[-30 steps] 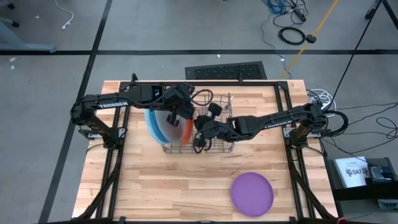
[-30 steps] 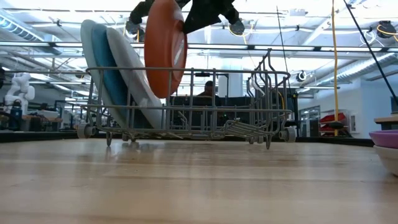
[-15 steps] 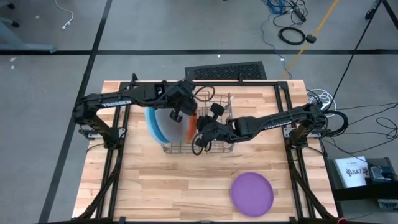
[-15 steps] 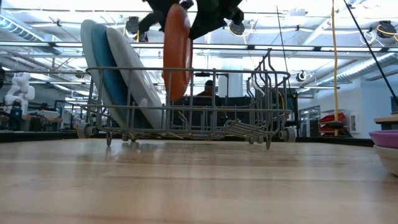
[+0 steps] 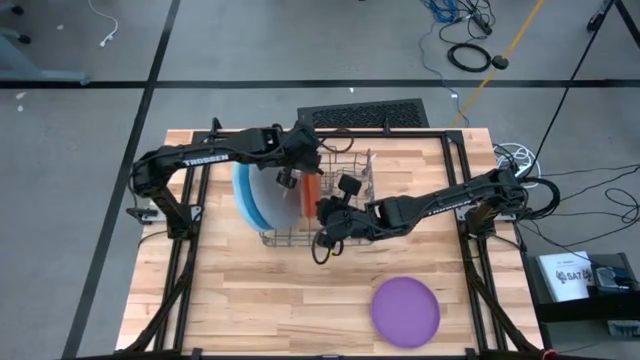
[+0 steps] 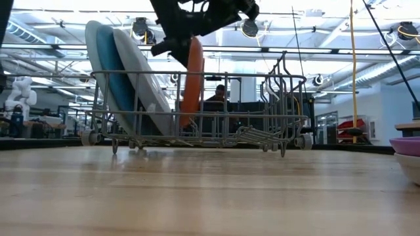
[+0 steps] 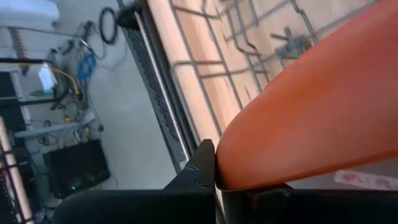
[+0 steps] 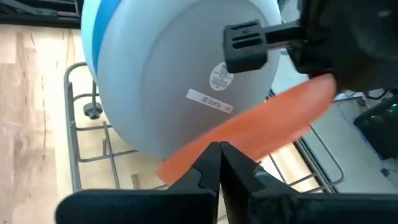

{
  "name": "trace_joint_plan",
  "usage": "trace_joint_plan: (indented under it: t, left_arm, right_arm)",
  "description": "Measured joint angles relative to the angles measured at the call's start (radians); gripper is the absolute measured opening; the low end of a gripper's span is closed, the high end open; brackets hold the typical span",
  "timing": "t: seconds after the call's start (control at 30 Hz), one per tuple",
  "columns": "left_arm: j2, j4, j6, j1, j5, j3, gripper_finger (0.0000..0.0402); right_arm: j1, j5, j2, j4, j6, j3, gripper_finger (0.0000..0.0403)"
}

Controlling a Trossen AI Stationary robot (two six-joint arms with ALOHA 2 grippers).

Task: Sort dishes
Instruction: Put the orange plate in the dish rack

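Note:
An orange plate stands on edge, nearly upright, in the wire rack. Its lower rim is down among the wires. To its left in the rack lean the pale blue, blue and grey plates. My left gripper is shut on the orange plate's upper rim. My right gripper is shut at the near side of the rack, its fingertips at the orange plate's rim. A purple plate lies flat on the table at the near right. My left gripper pinches the orange plate's rim between its two fingers, at the plate's upper part. It comes from the table's left and from above. The plate stands on edge, nearly upright, with its lower part inside the rack. My right gripper is shut at the plate's rim; I cannot tell whether it touches.
The rack's right half holds no plates and has upright wire prongs. Bare wood lies between the rack and the table's near edge. In the low view a pale plate shows under the purple one.
My left gripper has carried the orange plate down and toward the table's right into the rack. The plate has turned from tilted to nearly upright, beside the grey plate. My right gripper has drawn back toward the table's near edge.

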Motion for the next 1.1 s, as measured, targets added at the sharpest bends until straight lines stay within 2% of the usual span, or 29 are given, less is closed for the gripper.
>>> trace_joint_plan:
  t: [0.4, 0.57, 0.77, 0.87, 0.97, 1.1]
  left_arm:
    - [0.044, -0.038, -0.012, 0.01, -0.007, 0.0, 0.0002]
    - [0.044, -0.041, -0.013, 0.007, -0.006, 0.0, 0.0031]
    - [0.044, -0.043, -0.015, 0.005, -0.005, 0.0, 0.0049]
    - [0.044, -0.042, -0.014, 0.003, -0.002, 0.0, 0.005]
    - [0.044, -0.042, -0.014, 0.003, -0.002, 0.0, 0.0051]
    - [0.044, -0.045, -0.007, 0.003, 0.001, 0.0, 0.0051]
  right_arm:
    - [0.018, 0.034, 0.0, 0.011, -0.026, 0.0, 0.0]
    - [0.003, 0.03, 0.0, -0.007, -0.021, 0.0, 0.0]
    - [-0.08, 0.059, -0.001, -0.147, 0.145, -0.013, 0.0]
    - [-0.111, -0.022, -0.001, -0.124, 0.145, -0.043, 0.0]
    - [-0.128, -0.116, -0.002, -0.025, 0.121, -0.085, 0.0]
    - [-0.134, -0.128, 0.0, 0.033, 0.096, -0.117, 0.0]
